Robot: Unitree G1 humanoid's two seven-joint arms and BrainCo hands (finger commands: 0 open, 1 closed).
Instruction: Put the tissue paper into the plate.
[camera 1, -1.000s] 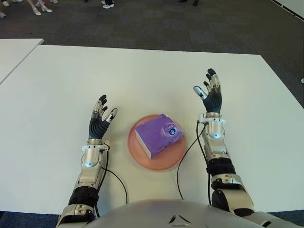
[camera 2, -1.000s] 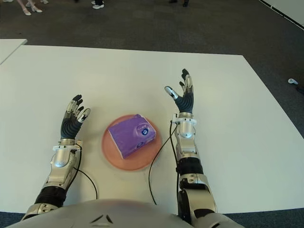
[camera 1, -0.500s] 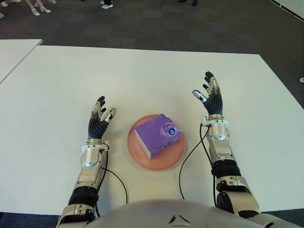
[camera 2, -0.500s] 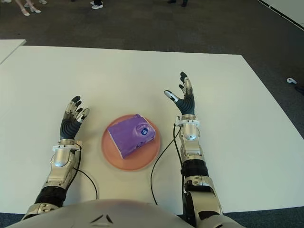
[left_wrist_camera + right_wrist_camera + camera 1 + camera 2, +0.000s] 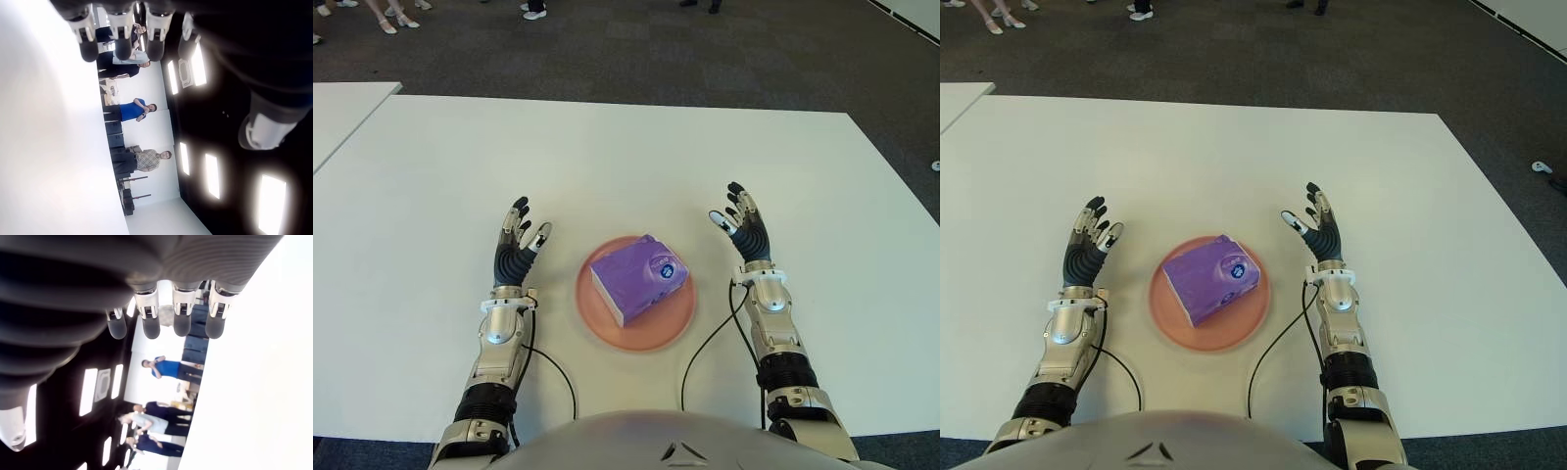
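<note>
Lowering right hand point(image 5: 742, 227), nearer plate point(image 5: 680, 318)

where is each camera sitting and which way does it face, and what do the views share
Left eye view: on the head, looking forward and down at the white table; shows both arms, left hand, right hand, either side of the purple tissue pack on the pink plate.
Right eye view: same scene from slightly to the side.
Left wrist view: on the left wrist, past its spread fingers toward bystanders and ceiling lights.
Right wrist view: likewise, past its fingers.
Both wrist views share the bystanders.
</note>
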